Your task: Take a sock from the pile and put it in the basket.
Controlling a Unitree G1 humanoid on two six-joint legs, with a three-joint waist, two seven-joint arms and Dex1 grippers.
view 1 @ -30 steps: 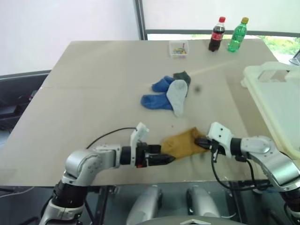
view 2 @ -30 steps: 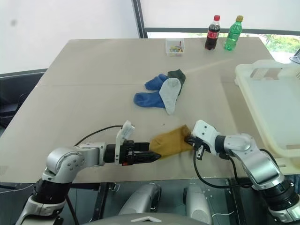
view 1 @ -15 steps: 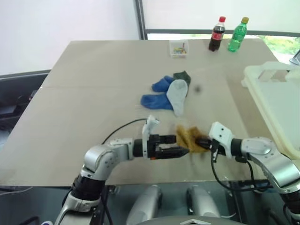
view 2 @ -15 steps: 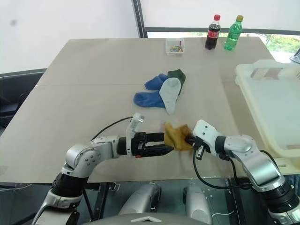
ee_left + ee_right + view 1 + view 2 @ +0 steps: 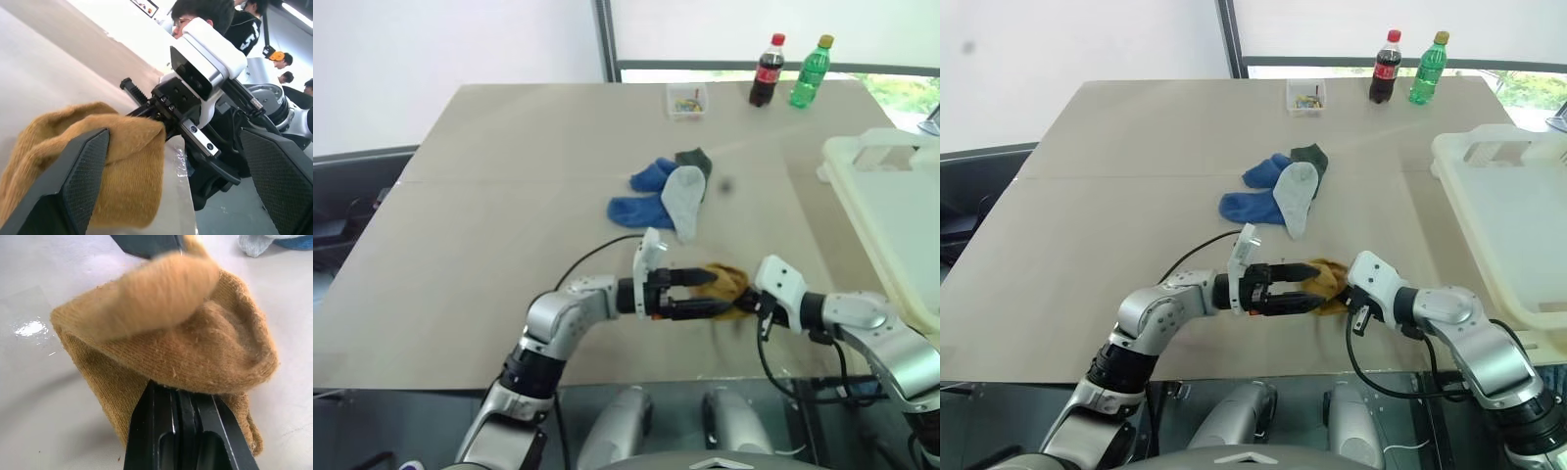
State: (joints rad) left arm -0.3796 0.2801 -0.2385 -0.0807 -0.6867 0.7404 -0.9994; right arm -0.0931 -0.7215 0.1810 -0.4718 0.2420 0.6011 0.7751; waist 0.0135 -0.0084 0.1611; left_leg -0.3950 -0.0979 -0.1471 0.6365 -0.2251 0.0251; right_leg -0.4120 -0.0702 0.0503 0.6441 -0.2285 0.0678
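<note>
Mustard-yellow knitted ankle sock (image 5: 724, 284): lying bunched near table (image 5: 489, 196) front edge, being pinched by right gripper (image 5: 746, 298), jaws together on cloth. Left gripper (image 5: 713, 292) spread wide, straddling sock. Advising keeping right pinch firm, clearing left before carrying toward cream plastic basket (image 5: 862, 157) at right edge.

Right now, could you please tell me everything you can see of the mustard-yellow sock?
The mustard-yellow sock is a small knitted ankle sock, fuzzy, folded over on itself in a bunch. It sits at the near edge of the table, apart from the blue, grey and green socks. The right gripper is shut on one end; the open left gripper has one finger against its fold.
</note>
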